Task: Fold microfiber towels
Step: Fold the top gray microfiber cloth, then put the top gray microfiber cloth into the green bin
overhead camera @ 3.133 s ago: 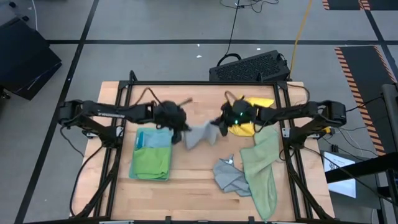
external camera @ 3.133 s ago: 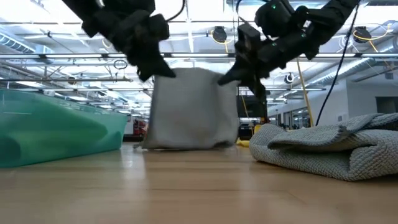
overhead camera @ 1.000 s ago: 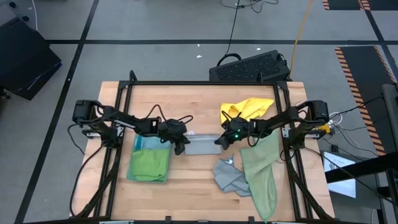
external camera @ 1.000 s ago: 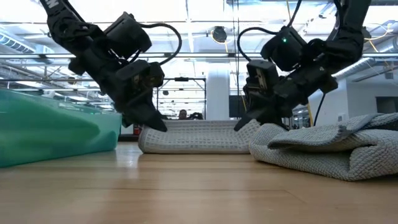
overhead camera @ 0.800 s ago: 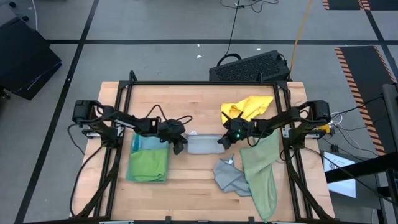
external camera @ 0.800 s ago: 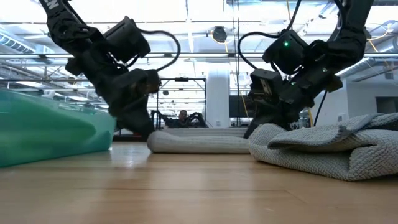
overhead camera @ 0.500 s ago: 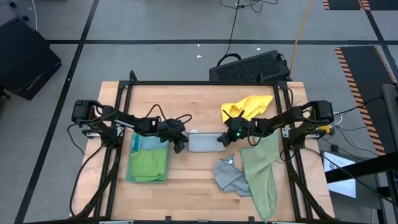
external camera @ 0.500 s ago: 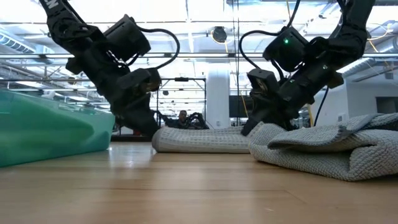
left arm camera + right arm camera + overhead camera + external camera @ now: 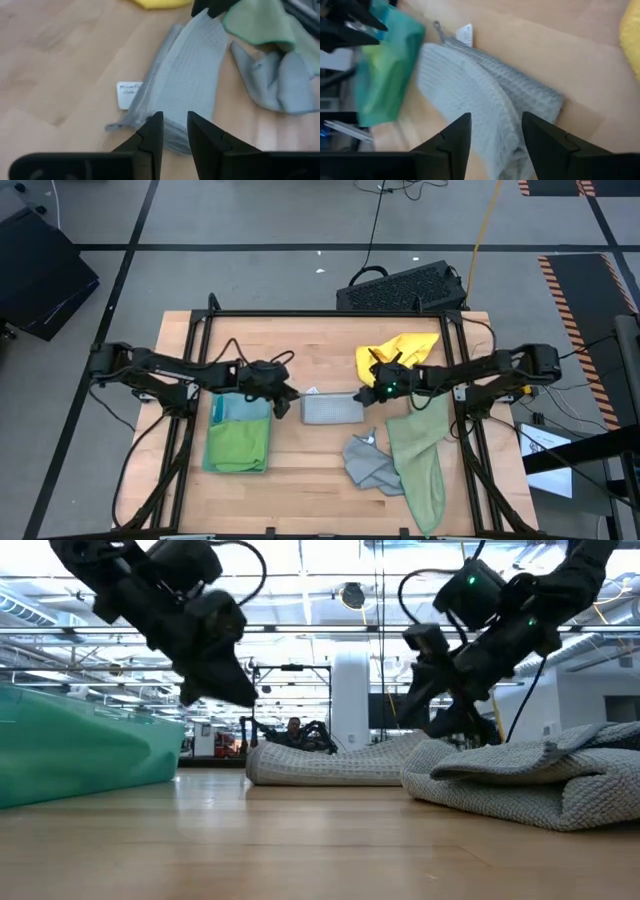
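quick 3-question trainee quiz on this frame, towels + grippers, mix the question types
1. True or false: the folded grey towel lies on the table with its right end raised, and neither gripper holds it.
2. Which towel lies nearest the right gripper? A) the yellow towel B) the bright green towel C) the crumpled grey towel
3. Fill in: the left gripper sits between the folded grey towel and the ____ of folded towels with a bright green one on top.

Key: 1 true; 2 A; 3 stack. Both grippers are open, one off each end of the folded grey towel.
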Available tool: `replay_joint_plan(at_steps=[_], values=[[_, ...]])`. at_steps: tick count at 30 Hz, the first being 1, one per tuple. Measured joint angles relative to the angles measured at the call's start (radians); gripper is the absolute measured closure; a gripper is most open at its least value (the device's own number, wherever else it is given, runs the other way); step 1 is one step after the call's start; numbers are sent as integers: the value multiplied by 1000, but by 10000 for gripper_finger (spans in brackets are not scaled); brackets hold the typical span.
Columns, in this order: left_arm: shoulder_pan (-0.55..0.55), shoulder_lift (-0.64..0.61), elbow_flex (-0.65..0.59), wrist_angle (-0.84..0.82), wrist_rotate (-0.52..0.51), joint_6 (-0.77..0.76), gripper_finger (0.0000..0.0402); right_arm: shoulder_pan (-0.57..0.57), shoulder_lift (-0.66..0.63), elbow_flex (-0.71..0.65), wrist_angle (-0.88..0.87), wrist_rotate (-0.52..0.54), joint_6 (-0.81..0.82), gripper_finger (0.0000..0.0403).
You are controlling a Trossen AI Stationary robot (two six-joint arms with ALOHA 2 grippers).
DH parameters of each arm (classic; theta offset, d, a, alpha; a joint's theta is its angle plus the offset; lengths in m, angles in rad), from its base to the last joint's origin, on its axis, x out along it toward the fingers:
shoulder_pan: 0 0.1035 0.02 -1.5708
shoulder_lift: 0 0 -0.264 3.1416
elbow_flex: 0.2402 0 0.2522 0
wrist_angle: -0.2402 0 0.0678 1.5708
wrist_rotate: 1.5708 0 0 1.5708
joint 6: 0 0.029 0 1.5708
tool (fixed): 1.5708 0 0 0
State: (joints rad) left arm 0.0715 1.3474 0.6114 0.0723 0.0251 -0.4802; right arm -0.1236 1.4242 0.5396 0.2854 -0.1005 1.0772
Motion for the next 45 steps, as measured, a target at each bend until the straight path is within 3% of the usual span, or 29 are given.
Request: replay_joint_plan(at_steps=[9, 14, 18, 26, 29, 32, 38, 45], values=[[-96, 48, 74, -3, 0, -75, 314, 65, -120, 1, -197, 1, 259, 238], [-134, 144, 127, -4, -53, -139, 314, 74, -125, 2, -191, -2, 301, 238], [-108, 235, 182, -111, -92, -267, 314, 61, -122, 25, -183, -10, 270, 238], [-11, 310, 477, -433, -50, -325, 313, -42, -122, 34, -214, -249, 103, 238], [24, 337, 577, -538, -24, -446, 300, -86, -123, 34, -230, -364, 23, 239], [43, 382, 648, -631, -2, -599, 260, -117, -147, 33, -259, -469, -40, 238], [41, 469, 706, -707, 83, -811, 184, -171, -201, 34, -296, -614, -151, 238], [19, 556, 705, -727, 116, -932, 170, -228, -227, 34, -354, -718, -246, 239]])
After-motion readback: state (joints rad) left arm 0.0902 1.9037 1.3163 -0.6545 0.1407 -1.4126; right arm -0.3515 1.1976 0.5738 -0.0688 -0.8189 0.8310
